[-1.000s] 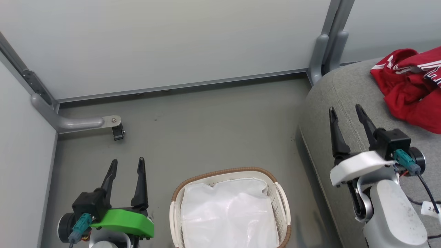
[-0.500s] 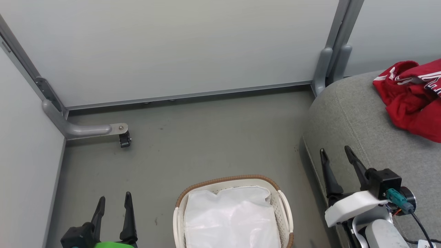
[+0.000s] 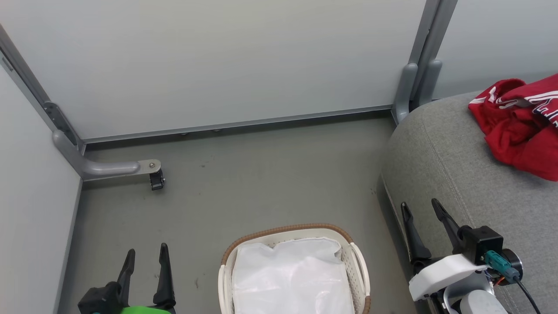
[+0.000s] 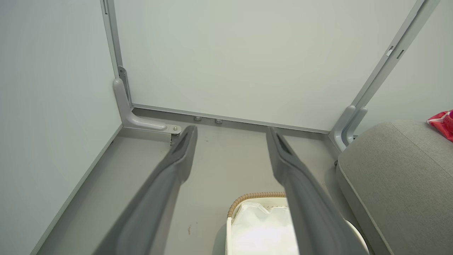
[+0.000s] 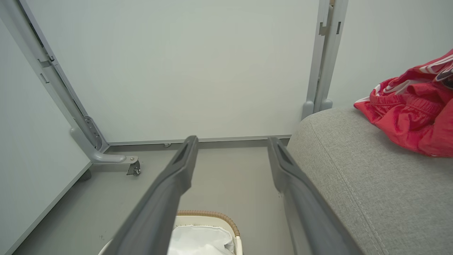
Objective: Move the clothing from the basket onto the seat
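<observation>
You have no text, number or label here that you can read. The clothing (image 3: pixel 518 135) on the seat (image 3: pixel 444 165) carries white lettering (image 3: pixel 550 112) at the right edge of the head view, but it is folded and cut off there, so you cannot make out one letter. In the right wrist view its white marks are equally illegible.
</observation>
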Tool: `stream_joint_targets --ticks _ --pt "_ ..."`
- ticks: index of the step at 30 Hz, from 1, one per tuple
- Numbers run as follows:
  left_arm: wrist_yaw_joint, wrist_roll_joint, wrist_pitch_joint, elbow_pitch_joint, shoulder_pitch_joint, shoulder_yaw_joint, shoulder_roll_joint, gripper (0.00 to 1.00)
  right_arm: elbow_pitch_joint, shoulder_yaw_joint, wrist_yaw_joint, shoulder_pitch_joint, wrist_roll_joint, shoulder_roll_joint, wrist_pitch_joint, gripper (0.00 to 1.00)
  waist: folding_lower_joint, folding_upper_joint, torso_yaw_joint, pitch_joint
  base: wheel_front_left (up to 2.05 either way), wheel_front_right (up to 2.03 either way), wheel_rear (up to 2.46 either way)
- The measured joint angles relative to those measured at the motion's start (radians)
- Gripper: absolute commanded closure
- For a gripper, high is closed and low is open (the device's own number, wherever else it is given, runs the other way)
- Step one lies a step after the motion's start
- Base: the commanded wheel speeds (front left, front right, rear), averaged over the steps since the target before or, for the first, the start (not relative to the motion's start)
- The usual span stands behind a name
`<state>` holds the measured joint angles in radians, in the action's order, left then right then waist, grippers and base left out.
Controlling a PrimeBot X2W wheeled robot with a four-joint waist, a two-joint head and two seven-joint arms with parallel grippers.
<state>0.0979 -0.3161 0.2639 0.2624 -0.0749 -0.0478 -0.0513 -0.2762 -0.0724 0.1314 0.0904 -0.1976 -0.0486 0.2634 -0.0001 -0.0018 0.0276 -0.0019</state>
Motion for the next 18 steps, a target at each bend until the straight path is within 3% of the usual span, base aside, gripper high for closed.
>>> stream_joint_targets --ticks 16,17,18 --pt "0.005 -0.035 0.000 0.003 0.005 -0.006 0.000 0.00 -0.001 -0.002 0.000 0.003 -0.004 0.000 0.000 0.00 0.0000 0.0000 0.003 0.007 0.00 0.00 0.00" --pt "0.005 -0.036 0.000 0.007 0.003 -0.007 0.001 1.00 -0.006 -0.002 0.000 0.001 -0.004 0.001 0.000 1.00 0.0000 0.0000 0.003 0.007 0.00 0.00 0.00" --pt "0.005 -0.036 0.000 0.016 -0.001 -0.007 0.001 1.00 -0.015 -0.002 0.000 -0.004 -0.004 0.002 0.000 1.00 0.0000 0.0000 0.003 0.007 0.00 0.00 0.00"
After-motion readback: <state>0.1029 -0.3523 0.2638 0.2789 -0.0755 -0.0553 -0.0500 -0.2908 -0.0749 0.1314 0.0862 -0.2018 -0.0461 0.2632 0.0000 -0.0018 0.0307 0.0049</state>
